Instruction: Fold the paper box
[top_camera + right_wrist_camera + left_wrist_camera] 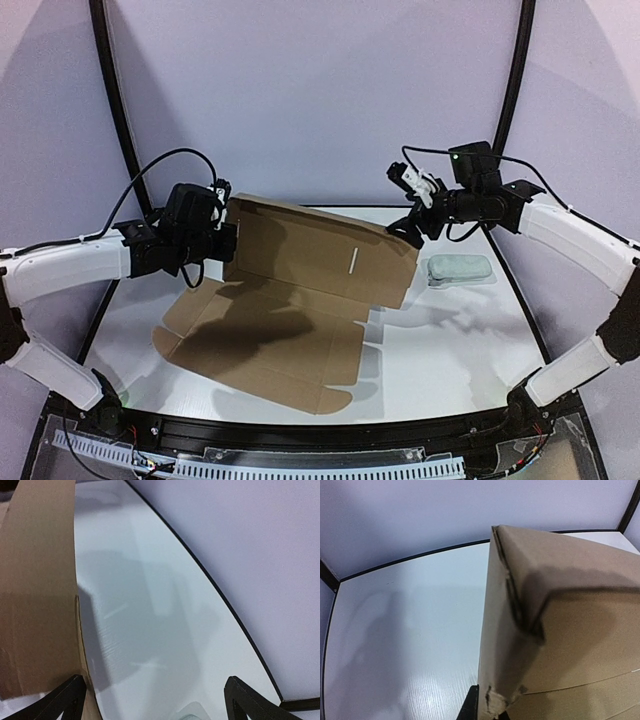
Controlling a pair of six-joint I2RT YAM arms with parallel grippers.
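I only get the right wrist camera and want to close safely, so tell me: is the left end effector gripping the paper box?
Observer: Yes, the left end effector is shut on the paper box, at its raised panel's left edge.
Operator: Is the whole box lifted?
Observer: No, the near half lies flat on the table; only the far panel stands up.
Operator: What's that pale sliver at my bottom edge?
Observer: A small pale case, lying right of the box, apart from it.

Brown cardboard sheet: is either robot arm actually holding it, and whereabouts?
The left pincer is shut on the plain brown cardboard box, at the left edge of its raised panel. The right pincer is open, holding nothing.
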